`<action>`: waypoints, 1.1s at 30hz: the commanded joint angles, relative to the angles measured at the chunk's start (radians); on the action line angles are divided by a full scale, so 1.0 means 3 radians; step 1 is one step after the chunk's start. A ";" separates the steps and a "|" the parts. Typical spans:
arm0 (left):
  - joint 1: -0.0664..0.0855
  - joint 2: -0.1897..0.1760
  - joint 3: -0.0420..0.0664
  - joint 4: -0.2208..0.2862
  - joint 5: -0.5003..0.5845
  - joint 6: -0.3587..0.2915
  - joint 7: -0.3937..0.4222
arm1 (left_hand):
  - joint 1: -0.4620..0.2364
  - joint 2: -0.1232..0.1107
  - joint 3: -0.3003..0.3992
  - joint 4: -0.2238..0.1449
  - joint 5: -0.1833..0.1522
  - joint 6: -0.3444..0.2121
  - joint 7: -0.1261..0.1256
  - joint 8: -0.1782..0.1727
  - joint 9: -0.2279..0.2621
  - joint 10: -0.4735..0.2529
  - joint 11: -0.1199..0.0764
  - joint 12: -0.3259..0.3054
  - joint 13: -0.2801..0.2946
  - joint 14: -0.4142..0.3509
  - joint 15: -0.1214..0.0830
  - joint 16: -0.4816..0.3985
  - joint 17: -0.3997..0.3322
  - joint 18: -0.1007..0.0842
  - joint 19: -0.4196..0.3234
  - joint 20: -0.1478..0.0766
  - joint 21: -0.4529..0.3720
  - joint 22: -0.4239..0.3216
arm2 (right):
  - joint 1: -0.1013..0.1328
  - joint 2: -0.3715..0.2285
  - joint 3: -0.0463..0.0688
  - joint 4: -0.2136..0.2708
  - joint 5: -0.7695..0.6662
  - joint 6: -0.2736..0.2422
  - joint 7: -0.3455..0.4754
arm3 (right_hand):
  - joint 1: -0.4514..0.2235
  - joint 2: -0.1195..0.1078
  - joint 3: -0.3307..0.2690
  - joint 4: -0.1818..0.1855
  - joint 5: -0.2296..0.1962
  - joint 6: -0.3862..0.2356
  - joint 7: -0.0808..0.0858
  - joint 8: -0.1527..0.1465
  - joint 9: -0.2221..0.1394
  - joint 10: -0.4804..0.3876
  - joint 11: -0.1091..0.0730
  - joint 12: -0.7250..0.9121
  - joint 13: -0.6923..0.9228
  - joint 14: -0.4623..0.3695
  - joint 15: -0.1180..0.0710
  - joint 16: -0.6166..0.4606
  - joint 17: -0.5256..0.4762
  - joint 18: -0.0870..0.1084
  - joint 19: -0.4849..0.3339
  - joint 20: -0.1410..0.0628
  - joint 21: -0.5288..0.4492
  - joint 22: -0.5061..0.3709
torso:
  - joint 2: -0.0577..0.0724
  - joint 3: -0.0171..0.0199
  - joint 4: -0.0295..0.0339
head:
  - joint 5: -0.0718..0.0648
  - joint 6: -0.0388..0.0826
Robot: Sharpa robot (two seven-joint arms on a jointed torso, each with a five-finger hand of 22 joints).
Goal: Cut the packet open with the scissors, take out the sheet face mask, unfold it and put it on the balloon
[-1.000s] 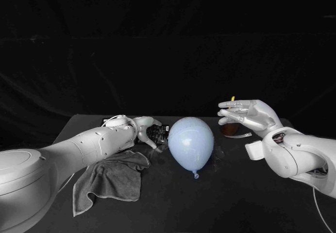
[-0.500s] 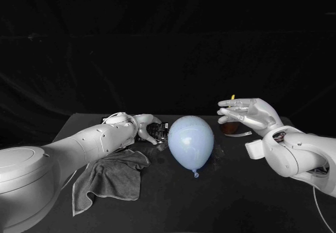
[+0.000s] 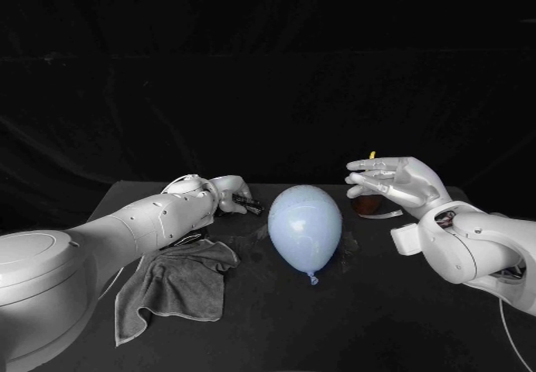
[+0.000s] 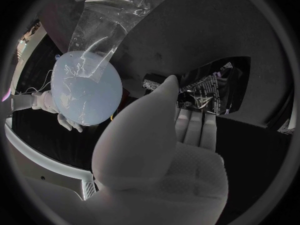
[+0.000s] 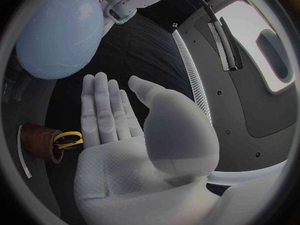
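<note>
Nearest the robot, a grey cloth lies crumpled on the table, below and behind the left hand. Further out, the pale blue balloon lies between the two hands, knot toward the robot, closer to the left hand than to the right.

The left hand is low over the table with its fingers straight and side by side and the thumb lifted apart. It is closing on the packet. Between the thumb and fingers lies the dark, crinkled packet, on the balloon side of the hand. I cannot tell whether the fingers hold it firmly yet. Its long axis runs across the line of the fingers, so the hand meets a long side, not an end. The packet looks unopened, so the cutting step has not begun.

The right hand is raised off the table, part open and empty. Beside it, toward the balloon and lower, a brown cup holds the yellow-handled scissors.

The left hand is far nearer the packet and the right far nearer the scissors. The likely next move is for the left to pinch the packet's long edge and lift it while the right reaches for the handles.
</note>
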 commanded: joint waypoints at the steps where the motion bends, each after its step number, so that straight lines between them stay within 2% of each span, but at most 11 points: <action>1: -0.0096 -0.0024 -0.0042 0.0001 -0.0015 0.0270 -0.0081 | -0.0045 -0.0048 0.0184 0.0004 -0.0013 0.0108 0.0069 0.0034 0.0007 0.0195 0.0028 -0.0050 -0.0015 0.0410 0.0091 0.0323 0.0262 0.0276 0.0758 0.0288 0.0344 0.0133 | 0.0002 -0.0001 0.0002 0.0011 -0.0050 0.0025 0.0012 | 0.0007 -0.0009 0.0016 0.0009 -0.0011 -0.0006 0.0022 -0.0010 -0.0005 -0.0030 0.0002 -0.0011 -0.0002 -0.0015 0.0001 -0.0022 -0.0004 0.0031 -0.0015 0.0010 -0.0016 -0.0005 | 0.0003 -0.0003 0.0001 | 0.0000 0.0007; 5: -0.0096 -0.0050 -0.0042 0.0024 0.0041 0.0163 -0.0013 | -0.0087 -0.0094 0.0376 0.0003 -0.0012 0.0196 0.0058 0.0063 0.0011 0.0307 0.0000 -0.0097 -0.0016 0.0498 0.0066 0.0312 0.0253 0.0280 0.0837 0.0265 0.0346 0.0115 | 0.0002 -0.0001 0.0002 0.0011 -0.0053 0.0027 0.0011 | 0.0007 -0.0009 0.0016 0.0009 -0.0011 -0.0006 0.0022 -0.0010 -0.0005 -0.0030 0.0002 -0.0011 -0.0002 -0.0015 0.0001 -0.0022 -0.0004 0.0031 -0.0015 0.0010 -0.0016 -0.0005 | 0.0006 -0.0002 0.0002 | 0.0004 0.0010; 9: -0.0096 -0.0081 -0.0041 0.0052 0.0124 0.0006 0.0081 | -0.0145 -0.0128 0.0604 -0.0025 -0.0021 0.0323 0.0047 0.0117 0.0030 0.0475 -0.0041 -0.0123 -0.0018 0.0629 0.0021 0.0318 0.0256 0.0276 0.0946 0.0206 0.0384 0.0120 | 0.0002 0.0003 0.0002 0.0007 -0.0061 0.0028 0.0011 | 0.0009 -0.0006 0.0018 0.0009 -0.0011 -0.0004 0.0021 -0.0010 -0.0005 -0.0029 0.0001 -0.0010 -0.0001 -0.0014 0.0001 -0.0021 -0.0004 0.0032 -0.0015 0.0010 -0.0015 -0.0007 | 0.0005 -0.0001 0.0003 | 0.0004 0.0019; 13: -0.0096 -0.0122 -0.0040 0.0091 0.0261 -0.0190 0.0190 | -0.0205 -0.0088 0.0791 -0.0143 -0.0013 0.0500 0.0008 0.0206 0.0072 0.0705 -0.0105 -0.0116 -0.0013 0.0821 -0.0054 0.0355 0.0281 0.0276 0.1084 0.0110 0.0487 0.0159 | 0.0002 0.0006 0.0002 0.0002 -0.0078 0.0027 0.0010 | 0.0013 -0.0001 0.0022 0.0009 -0.0011 -0.0002 0.0020 -0.0008 -0.0005 -0.0027 -0.0001 -0.0008 -0.0001 -0.0013 -0.0001 -0.0021 -0.0004 0.0033 -0.0014 0.0010 -0.0015 -0.0009 | 0.0008 -0.0001 0.0001 | 0.0006 0.0028; 17: -0.0095 -0.0206 -0.0027 0.0187 0.0498 -0.0349 0.0296 | -0.0269 -0.0072 0.0844 -0.0202 -0.0012 0.0561 -0.0012 0.0236 0.0092 0.0792 -0.0130 -0.0126 -0.0015 0.0884 -0.0079 0.0355 0.0291 0.0270 0.1116 0.0077 0.0540 0.0181 | 0.0002 0.0007 0.0003 -0.0006 -0.0108 0.0023 0.0002 | 0.0018 0.0003 0.0025 0.0007 -0.0011 0.0001 0.0018 -0.0007 -0.0005 -0.0026 -0.0002 -0.0007 0.0000 -0.0012 -0.0002 -0.0021 -0.0004 0.0034 -0.0014 0.0010 -0.0014 -0.0011 | 0.0005 0.0001 -0.0002 | -0.0001 0.0045; 21: -0.0082 -0.0371 0.0035 0.0410 0.0914 -0.0442 0.0407 | -0.0319 -0.0082 0.0870 -0.0242 -0.0012 0.0575 -0.0012 0.0240 0.0099 0.0820 -0.0135 -0.0138 -0.0017 0.0900 -0.0084 0.0341 0.0292 0.0266 0.1114 0.0067 0.0564 0.0192 | 0.0014 0.0015 0.0004 -0.0029 -0.0171 0.0025 -0.0019 | 0.0022 0.0005 0.0027 0.0005 -0.0011 0.0002 0.0017 -0.0006 -0.0005 -0.0026 -0.0003 -0.0007 0.0000 -0.0012 -0.0003 -0.0021 -0.0004 0.0035 -0.0013 0.0010 -0.0013 -0.0012 | 0.0001 -0.0001 0.0006 | -0.0016 0.0077; 24: -0.0046 -0.0527 0.0081 0.0646 0.1326 -0.0457 0.0477 | -0.0344 -0.0098 0.0879 -0.0263 -0.0013 0.0565 -0.0005 0.0232 0.0098 0.0812 -0.0130 -0.0145 -0.0020 0.0895 -0.0079 0.0326 0.0290 0.0262 0.1104 0.0067 0.0571 0.0195 | 0.0042 0.0028 0.0006 -0.0060 -0.0253 0.0045 -0.0057 | 0.0031 0.0008 0.0032 0.0000 -0.0011 0.0005 0.0016 -0.0005 -0.0005 -0.0025 -0.0005 -0.0006 0.0000 -0.0011 -0.0004 -0.0021 -0.0004 0.0036 -0.0012 0.0009 -0.0012 -0.0015 | 0.0002 0.0000 0.0009 | -0.0017 0.0100; 29: 0.0032 -0.0770 0.0115 0.1039 0.2026 -0.0398 0.0585 | -0.0388 -0.0121 0.0889 -0.0298 -0.0013 0.0545 0.0015 0.0216 0.0095 0.0789 -0.0115 -0.0149 -0.0021 0.0886 -0.0067 0.0301 0.0286 0.0257 0.1083 0.0071 0.0579 0.0198 | 0.0121 0.0060 0.0008 -0.0112 -0.0463 0.0099 -0.0167 | 0.0049 0.0015 0.0041 -0.0011 -0.0011 0.0007 0.0015 -0.0004 -0.0006 -0.0020 -0.0007 -0.0003 0.0001 -0.0007 -0.0007 -0.0020 -0.0004 0.0038 -0.0008 0.0007 -0.0007 -0.0018 | -0.0021 -0.0003 0.0019 | -0.0037 0.0119; 33: 0.0069 -0.0954 0.0125 0.1353 0.2500 -0.0279 0.0686 | -0.0409 -0.0134 0.0903 -0.0337 -0.0012 0.0518 0.0031 0.0194 0.0090 0.0756 -0.0100 -0.0151 -0.0022 0.0870 -0.0053 0.0275 0.0281 0.0254 0.1061 0.0077 0.0585 0.0200 | 0.0194 0.0102 0.0009 -0.0155 -0.0726 0.0163 -0.0296 | 0.0075 0.0031 0.0049 -0.0028 -0.0015 0.0027 0.0001 0.0004 -0.0006 0.0042 -0.0025 0.0020 0.0008 0.0043 -0.0028 0.0006 0.0006 0.0044 0.0031 -0.0007 0.0024 -0.0014 | -0.0038 -0.0004 0.0021 | -0.0048 0.0128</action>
